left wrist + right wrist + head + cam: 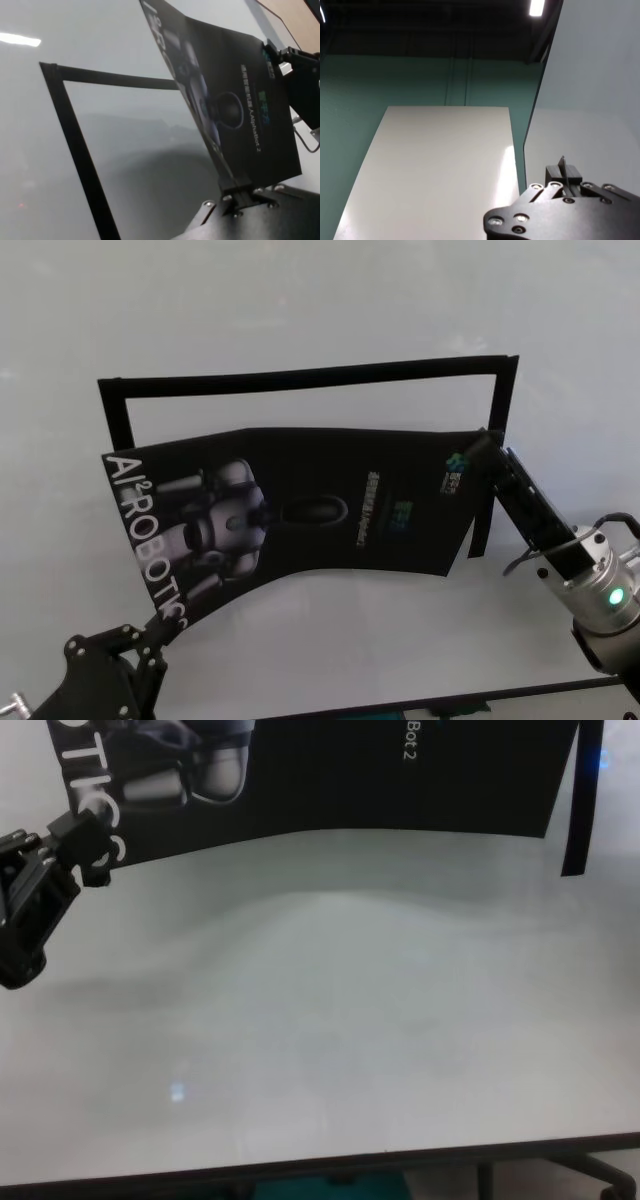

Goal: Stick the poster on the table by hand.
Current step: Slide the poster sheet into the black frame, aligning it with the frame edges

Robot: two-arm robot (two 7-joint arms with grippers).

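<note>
At about eight o'clock in the head view, the left gripper [160, 638] has its jaws clamped on the near left corner of the poster [330, 510], right by the white lettering; the chest view shows the same pinch on the sheet's lower edge. The poster is a thin, glossy black sheet carrying a silver-grey robot picture. It hangs in the air above the middle of the counter [300, 310], bowed and sagging between its two held corners, not yet flat. Behind and beneath it a rectangular outline of black tape [300, 375] lies on the counter's glossy white top, its far side running from ten o'clock to two o'clock. At three o'clock the right gripper [480, 448] has its jaws closed on the poster's far right corner. This looks like the carrying and aligning step: next, both arms should probably draw the sheet taut, square it to the outline, and lower it evenly, since so limp and slick a sheet could crease or trap a ripple.
</note>
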